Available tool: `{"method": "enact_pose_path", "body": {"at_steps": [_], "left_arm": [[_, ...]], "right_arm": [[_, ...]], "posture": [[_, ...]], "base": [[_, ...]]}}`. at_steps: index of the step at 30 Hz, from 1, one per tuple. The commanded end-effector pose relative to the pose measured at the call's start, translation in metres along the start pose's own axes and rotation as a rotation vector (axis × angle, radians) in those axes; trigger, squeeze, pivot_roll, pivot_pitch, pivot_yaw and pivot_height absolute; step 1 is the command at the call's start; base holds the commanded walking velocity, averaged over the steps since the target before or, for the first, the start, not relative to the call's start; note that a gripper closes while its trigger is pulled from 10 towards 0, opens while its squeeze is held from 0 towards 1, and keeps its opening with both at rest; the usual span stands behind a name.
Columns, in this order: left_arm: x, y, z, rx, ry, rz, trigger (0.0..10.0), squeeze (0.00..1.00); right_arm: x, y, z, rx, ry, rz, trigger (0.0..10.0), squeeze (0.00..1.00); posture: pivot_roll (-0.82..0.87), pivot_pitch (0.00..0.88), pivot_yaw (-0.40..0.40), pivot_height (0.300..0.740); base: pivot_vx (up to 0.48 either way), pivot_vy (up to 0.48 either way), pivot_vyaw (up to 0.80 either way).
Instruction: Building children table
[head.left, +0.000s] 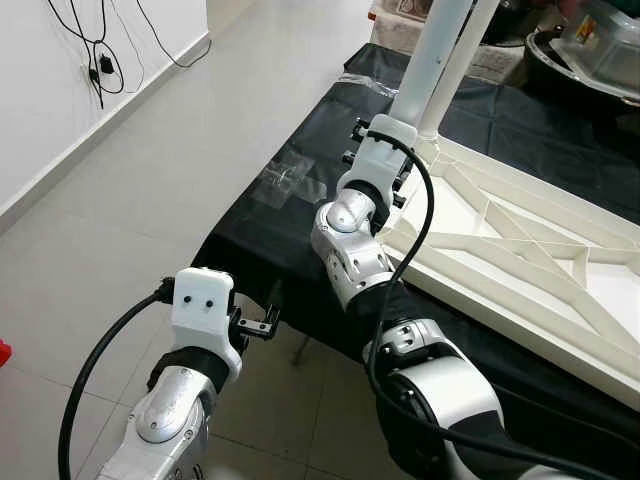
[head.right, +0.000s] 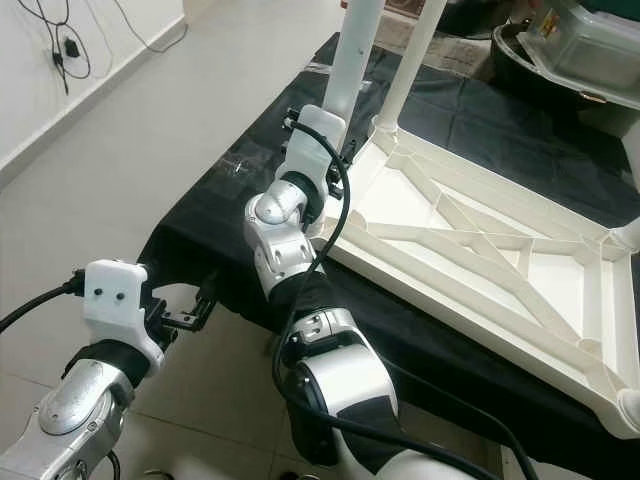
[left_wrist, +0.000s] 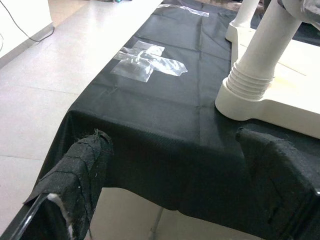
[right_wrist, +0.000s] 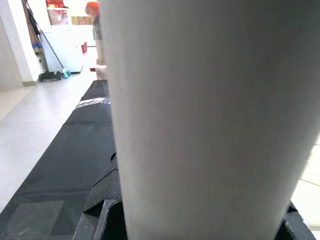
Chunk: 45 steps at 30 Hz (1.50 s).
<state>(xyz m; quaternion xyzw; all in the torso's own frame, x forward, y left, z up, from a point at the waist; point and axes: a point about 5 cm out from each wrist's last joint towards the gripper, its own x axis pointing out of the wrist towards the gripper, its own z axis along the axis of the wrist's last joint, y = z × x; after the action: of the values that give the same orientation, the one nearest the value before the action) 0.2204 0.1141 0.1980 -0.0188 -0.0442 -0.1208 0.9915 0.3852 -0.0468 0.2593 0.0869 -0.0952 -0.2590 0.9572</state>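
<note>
Two arms in the head views; the white table top (head.right: 500, 255) lies upside down on a black cloth (head.left: 300, 200), ribs facing up, with a white leg (head.left: 425, 65) standing upright at its near corner and a second leg (head.right: 415, 60) just beside it; the right gripper (head.left: 375, 140) is up against the shaft of the near leg, though from here I cannot tell how its fingers sit; the left gripper (head.left: 262, 322) hangs low by the cloth's front edge, apart from the table top; some clear plastic wrap (head.left: 285, 180) lies on the cloth left of the legs, and a black cable (head.left: 100, 50) hangs on the wall.

Left wrist view next; both padded fingers (left_wrist: 82, 175) are spread wide with nothing between them; past them the cloth hangs over its edge, the plastic wrap sits flat, and a leg (left_wrist: 265, 55) stands in its ribbed socket on the table top.

Right wrist view; the white leg (right_wrist: 210, 120) stands right between the black fingers (right_wrist: 102, 200), which look clamped on it; black cloth runs away behind.
</note>
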Motion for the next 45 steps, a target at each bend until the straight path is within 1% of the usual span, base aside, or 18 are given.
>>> {"method": "enact_pose_path", "body": {"at_steps": [1,5,6,7,8,10,11,13,17,19,21,27,33,35,36,39,42,45], "left_arm": [[-0.001,-0.001,-0.006,-0.004,0.024,-0.006,10.0,0.0],[-0.001,-0.001,-0.006,-0.004,0.023,-0.006,10.0,0.0],[-0.001,-0.001,-0.006,-0.003,0.024,-0.006,10.0,0.0],[-0.001,-0.001,-0.006,-0.003,0.024,-0.006,10.0,0.0],[-0.001,-0.001,-0.006,-0.003,0.024,-0.007,10.0,0.0],[-0.001,-0.001,-0.006,-0.004,0.023,-0.006,10.0,0.0],[-0.001,-0.001,-0.006,-0.004,0.023,-0.006,10.0,0.0],[-0.001,-0.001,-0.006,-0.004,0.022,-0.006,10.0,0.0],[-0.002,-0.001,-0.006,-0.005,0.023,-0.007,10.0,0.0],[-0.002,-0.001,-0.006,-0.007,0.023,-0.008,10.0,0.0],[-0.003,-0.001,-0.007,-0.006,0.025,-0.009,10.0,0.0],[-0.003,-0.001,-0.007,-0.005,0.027,-0.01,10.0,0.0],[-0.002,-0.001,-0.008,-0.004,0.028,-0.011,10.0,0.0],[-0.002,-0.001,-0.008,-0.005,0.03,-0.012,10.0,0.0],[-0.002,-0.001,-0.008,-0.005,0.03,-0.012,10.0,0.0],[-0.002,-0.002,-0.008,-0.005,0.031,-0.014,10.0,0.0],[-0.002,-0.002,-0.008,-0.006,0.031,-0.014,10.0,0.0],[-0.002,-0.002,-0.008,-0.006,0.03,-0.014,10.0,0.0]], "right_arm": [[-0.006,-0.016,-0.049,-0.102,0.213,-0.05,10.0,0.0],[-0.003,-0.014,-0.041,-0.088,0.182,-0.046,10.0,0.0],[0.002,-0.009,-0.025,-0.062,0.136,-0.037,10.0,0.0],[0.002,-0.009,-0.025,-0.062,0.136,-0.037,10.0,0.0],[0.004,-0.008,-0.019,-0.051,0.119,-0.035,10.0,0.0],[0.011,-0.004,0.004,0.003,0.059,-0.034,10.0,0.0],[0.011,-0.004,0.004,0.003,0.059,-0.034,10.0,0.0],[0.013,-0.002,0.013,0.02,0.037,-0.033,10.0,0.0],[0.015,-0.001,0.02,0.039,0.025,-0.035,10.0,0.0],[0.016,-0.001,0.026,0.046,0.002,-0.035,10.0,0.0],[0.016,-0.001,0.026,0.044,0.003,-0.04,10.0,0.0],[0.012,-0.004,0.009,0.01,0.039,-0.035,10.0,0.0],[0.011,-0.007,0.001,-0.005,0.051,-0.039,10.0,0.0],[0.008,-0.012,-0.013,-0.032,0.08,-0.042,10.0,0.0],[0.008,-0.012,-0.013,-0.032,0.08,-0.042,10.0,0.0],[0.002,-0.019,-0.033,-0.066,0.131,-0.044,10.0,0.0],[-0.001,-0.021,-0.041,-0.079,0.151,-0.04,10.0,0.0],[-0.002,-0.022,-0.044,-0.085,0.161,-0.039,10.0,0.0]], "posture": [[0.25,0.212,-0.158,0.74],[0.25,0.212,-0.158,0.74],[0.25,0.212,-0.159,0.74],[0.25,0.212,-0.159,0.74],[0.25,0.212,-0.159,0.74],[0.24,0.211,-0.16,0.74],[0.24,0.211,-0.16,0.74],[0.24,0.211,-0.16,0.74],[0.24,0.211,-0.16,0.74],[0.24,0.211,-0.16,0.74],[0.24,0.212,-0.159,0.74],[0.24,0.213,-0.157,0.74],[0.24,0.212,-0.156,0.74],[0.25,0.214,-0.153,0.74],[0.25,0.214,-0.153,0.74],[0.25,0.213,-0.154,0.74],[0.25,0.213,-0.154,0.74],[0.25,0.213,-0.154,0.74]], "base": [[0.0,0.0,0.0],[0.0,0.0,0.0],[0.0,0.0,0.0],[0.0,0.0,0.0],[0.0,0.0,0.0],[0.0,0.0,0.0],[0.0,0.0,0.0],[0.0,0.0,0.0],[0.0,0.0,0.0],[0.0,0.0,0.0],[0.0,0.0,0.0],[0.0,0.0,0.0],[0.0,0.0,0.0],[0.0,0.0,0.0],[0.0,0.0,0.0],[0.0,0.0,0.0],[0.0,0.0,0.0],[0.0,0.0,0.0]]}}
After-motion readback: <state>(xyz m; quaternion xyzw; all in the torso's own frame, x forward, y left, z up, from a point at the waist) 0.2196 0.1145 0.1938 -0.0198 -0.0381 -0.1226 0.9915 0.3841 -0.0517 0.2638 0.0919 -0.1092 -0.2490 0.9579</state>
